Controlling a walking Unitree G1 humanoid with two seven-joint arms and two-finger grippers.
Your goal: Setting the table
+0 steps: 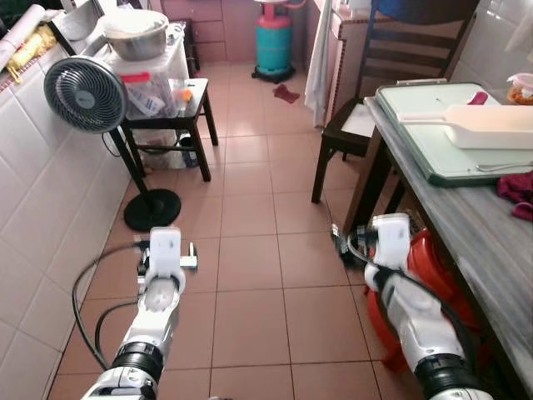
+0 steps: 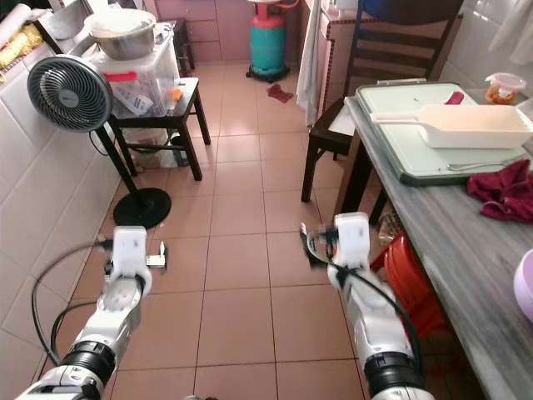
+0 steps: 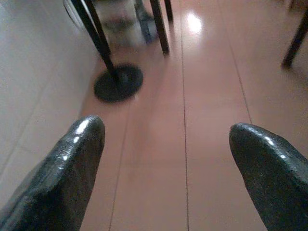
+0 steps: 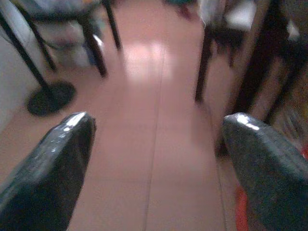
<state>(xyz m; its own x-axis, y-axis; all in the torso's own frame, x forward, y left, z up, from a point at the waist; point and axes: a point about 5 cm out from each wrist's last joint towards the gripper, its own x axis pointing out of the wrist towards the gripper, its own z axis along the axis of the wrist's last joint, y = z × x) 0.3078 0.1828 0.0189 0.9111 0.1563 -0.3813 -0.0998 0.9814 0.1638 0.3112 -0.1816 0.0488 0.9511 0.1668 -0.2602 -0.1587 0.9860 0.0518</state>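
While both arms reach out over the tiled floor, left end effector [image 3: 163, 144] and right end effector [image 4: 154, 144] gape empty, the desk [image 2: 466, 250] waiting at two o'clock.

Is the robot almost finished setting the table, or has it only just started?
Only just started, it seems. Done: nothing laid out as a place setting; the table holds a green tray with a white scoop-like dish, a red cloth and a small tub. In hand: nothing; the left gripper and right gripper are open over the floor. Left: everything.
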